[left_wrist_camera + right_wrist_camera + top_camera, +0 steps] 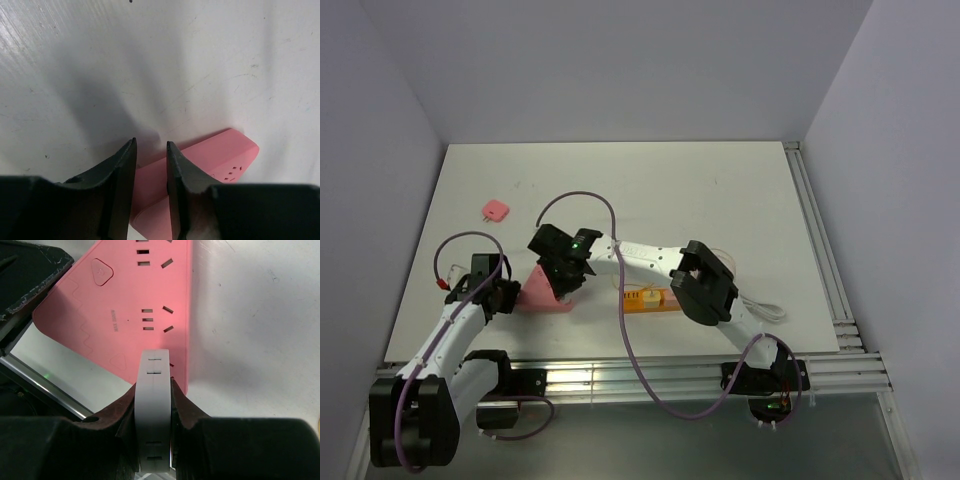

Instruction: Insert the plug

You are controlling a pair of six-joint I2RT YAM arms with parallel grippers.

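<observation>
At the bottom of the right wrist view the right claw (154, 389) is pinched narrow on the white plug (154, 420). The plug is a flat, smooth, matte plastic slab with pairs of small slots moulded into its face. It stands on edge between the dark, rough-looking pads, and its prongs are hidden from this camera. Just beyond its tip lies the pink power strip (125, 295), a glossy hard-plastic body with rounded corners, a zigzag relief along one side and rows of two- and three-slot outlets. The plug's tip sits over the outlet nearest the lower edge; whether it touches or hangs just above I cannot tell. At the upper left of that view a dark finger bears on the strip's corner. This is the left claw (151, 150), seen in its own camera closed to a narrow gap that straddles the strip's end, apparently bracing it on the scuffed white table (200, 60). The step in hand looks like the final alignment and push. To do it well, I judge the right arm should square the prongs to the slots before pressing. It should then drive straight along their axis rather than at a slant, relying on the left brace so the light strip does not skate. Farther off in the top view sit an orange block (655, 299) and a small pink square (495, 209), both apart from the work.
</observation>
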